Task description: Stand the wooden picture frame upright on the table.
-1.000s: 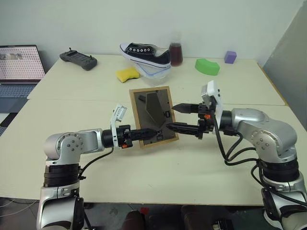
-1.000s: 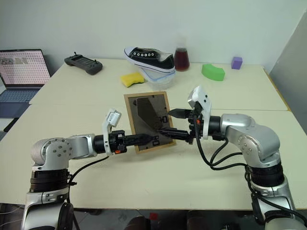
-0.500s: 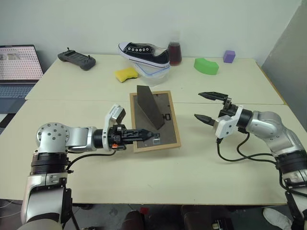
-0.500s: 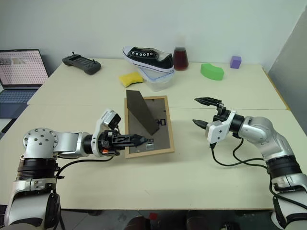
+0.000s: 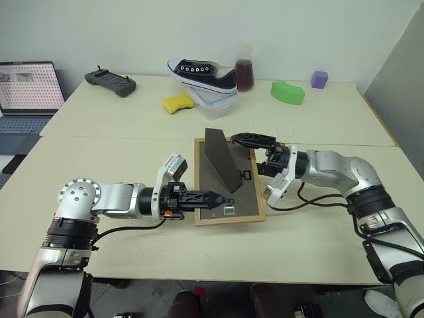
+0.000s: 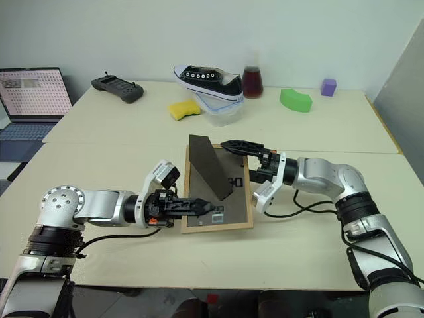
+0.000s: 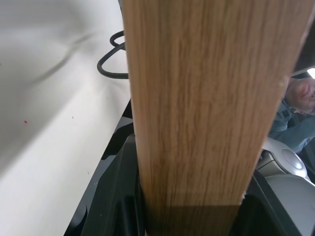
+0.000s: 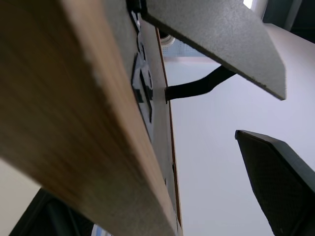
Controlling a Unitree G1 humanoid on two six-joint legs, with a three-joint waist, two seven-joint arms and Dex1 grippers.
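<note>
So the big change from a second ago: the right gripper (image 5: 255, 154) let go of the easel flap (image 5: 222, 167), swung out wide to the side, and has now come back in to the far right edge of the wooden picture frame (image 5: 228, 213). The flap was lying flat against the backboard back then; now it's pulled out and sticking up like a little dark fin. The frame itself is still held up off the surface, backboard toward the head cameras, above the middle of the near table (image 5: 311, 245).

Left gripper (image 5: 213, 198) is clamped on the frame's left rail, close to the near corner, and the left wrist view has the light wood rail (image 7: 192, 113) pinched right between its fingers. Right gripper's fingers are spread, one fingertip (image 5: 240, 138) reaching over the top right corner, the other down beside the right rail. From the right wrist view, one finger (image 8: 275, 182) stands off from the wood with a gap, so I'd say it's not gripping anything yet.

What it means: the stand is deployed, which was the fiddly bit. What's left, I reckon, is for the right side to grab the far edge and tip the whole thing up so it rests on its bottom rail and the flap. Risk is the flap folding back in as it gets tilted.
</note>
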